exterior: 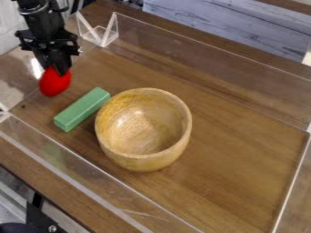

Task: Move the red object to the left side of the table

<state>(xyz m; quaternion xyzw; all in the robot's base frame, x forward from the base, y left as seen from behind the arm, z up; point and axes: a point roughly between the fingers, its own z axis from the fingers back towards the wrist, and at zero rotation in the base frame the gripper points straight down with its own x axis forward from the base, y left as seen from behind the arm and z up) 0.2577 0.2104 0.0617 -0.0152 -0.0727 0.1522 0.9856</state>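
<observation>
The red object (51,84) is a small round bright-red toy fruit at the left side of the brown wood-grain table (231,127), low over the tabletop or on it; I cannot tell which. My black gripper (55,66) points straight down from above and is shut on the fruit's top. Its fingers hide the upper part of the fruit. The arm rises out of the frame at the top left.
A green rectangular block (80,108) lies just right of the fruit. A round light-wood bowl (145,128) stands beside the block, near the middle. Low clear acrylic walls (73,164) edge the table, and a clear angled bracket (107,33) stands at the back left.
</observation>
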